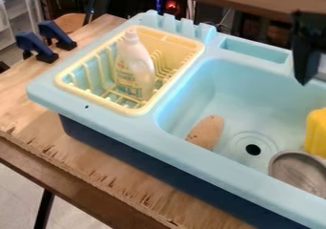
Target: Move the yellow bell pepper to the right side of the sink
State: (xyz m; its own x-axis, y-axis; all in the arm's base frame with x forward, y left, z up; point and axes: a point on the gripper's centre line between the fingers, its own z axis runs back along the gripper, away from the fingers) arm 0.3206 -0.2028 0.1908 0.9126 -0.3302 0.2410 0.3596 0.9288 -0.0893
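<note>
1. When handling the yellow object, at the right of the toy sink's basin, mind the round metal pan just beside; cannot tell whether touching.
2. Find the hand at upper right; cannot tell how far open, or whether holding anything. Best kept high enough to clear the rim, then lowered slowly and squarely.
3. Avoid nudging the tan, elongated toy food, left of the drain hole; likely to roll.
4. Leave room around the upright white bottle inside the yellow dish rack; probably easy to tip.
5. Under everything, note a plywood surface, with dark blue clamps near the far left.
6. Beyond, see a brown board and a red glow; at lower left, pale floor.
</note>
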